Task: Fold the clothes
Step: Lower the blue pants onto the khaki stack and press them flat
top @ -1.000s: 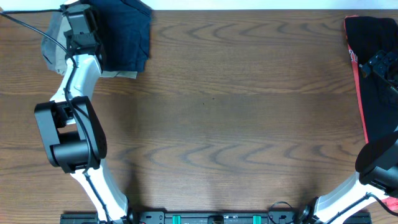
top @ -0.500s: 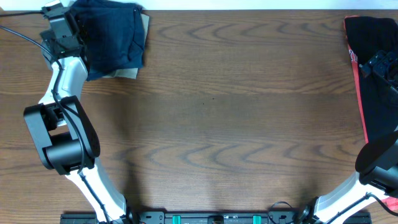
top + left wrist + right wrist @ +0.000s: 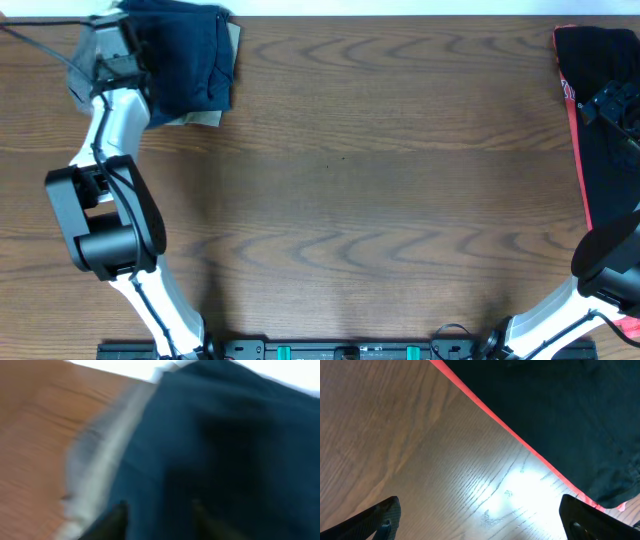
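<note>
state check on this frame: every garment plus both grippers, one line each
navy shorts: roughly folded, at the far left corner, lying on the tan shorts.
tan shorts: under the navy shorts, only edges showing.
black garment: lying at the far right, red stripe visible.
left gripper: at the navy shorts; partly open; the view is blurred, so whether it is closing is unclear.
right gripper: open, empty, beside the black garment.

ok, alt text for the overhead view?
Left gripper is at the edge of navy shorts lying on a tan garment in the table's far-left corner. Right gripper hovers over a black garment with a red stripe at the right edge.
</note>
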Tool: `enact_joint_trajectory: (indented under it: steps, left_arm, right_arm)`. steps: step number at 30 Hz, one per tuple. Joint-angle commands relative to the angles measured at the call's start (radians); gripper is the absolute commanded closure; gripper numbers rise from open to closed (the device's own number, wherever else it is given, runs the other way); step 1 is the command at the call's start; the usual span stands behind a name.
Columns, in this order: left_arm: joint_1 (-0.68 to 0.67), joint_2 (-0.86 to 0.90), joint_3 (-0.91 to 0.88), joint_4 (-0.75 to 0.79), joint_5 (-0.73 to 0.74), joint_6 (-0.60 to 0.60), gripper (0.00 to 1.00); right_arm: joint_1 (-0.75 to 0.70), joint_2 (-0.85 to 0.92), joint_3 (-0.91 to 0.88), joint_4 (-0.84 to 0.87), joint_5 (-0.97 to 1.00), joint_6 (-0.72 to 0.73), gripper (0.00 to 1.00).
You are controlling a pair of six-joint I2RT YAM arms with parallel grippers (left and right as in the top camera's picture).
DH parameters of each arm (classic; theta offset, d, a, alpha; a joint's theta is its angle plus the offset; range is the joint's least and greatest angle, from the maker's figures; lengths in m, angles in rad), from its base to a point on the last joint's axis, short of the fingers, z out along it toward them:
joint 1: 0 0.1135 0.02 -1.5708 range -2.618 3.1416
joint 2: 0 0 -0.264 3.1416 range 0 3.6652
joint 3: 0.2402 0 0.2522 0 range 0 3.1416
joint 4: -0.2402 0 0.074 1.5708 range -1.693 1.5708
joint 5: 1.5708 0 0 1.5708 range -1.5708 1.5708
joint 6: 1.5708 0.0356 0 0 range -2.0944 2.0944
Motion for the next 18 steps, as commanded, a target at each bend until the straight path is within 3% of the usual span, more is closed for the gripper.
enact_joint_trajectory:
  steps: [1,4,14,18]
  left_arm:
    - [-0.04,-0.034,0.021,-0.047,0.228,0.002,0.75]
    - [-0.065,-0.019,0.005,-0.062,0.289,-0.003,0.88]
    - [-0.09,0.087,-0.006,-0.165,0.29,-0.005,0.88]
    - [-0.082,0.08,-0.005,-0.257,0.29,-0.005,0.94]
  right_arm:
    - [-0.003,0.008,0.006,0.0,0.008,0.011,0.01]
    - [-0.003,0.008,0.006,0.0,0.008,0.011,0.01]
    - [-0.003,0.008,0.006,0.0,0.008,0.011,0.01]
    - [-0.003,0.008,0.006,0.0,0.008,0.011,0.01]
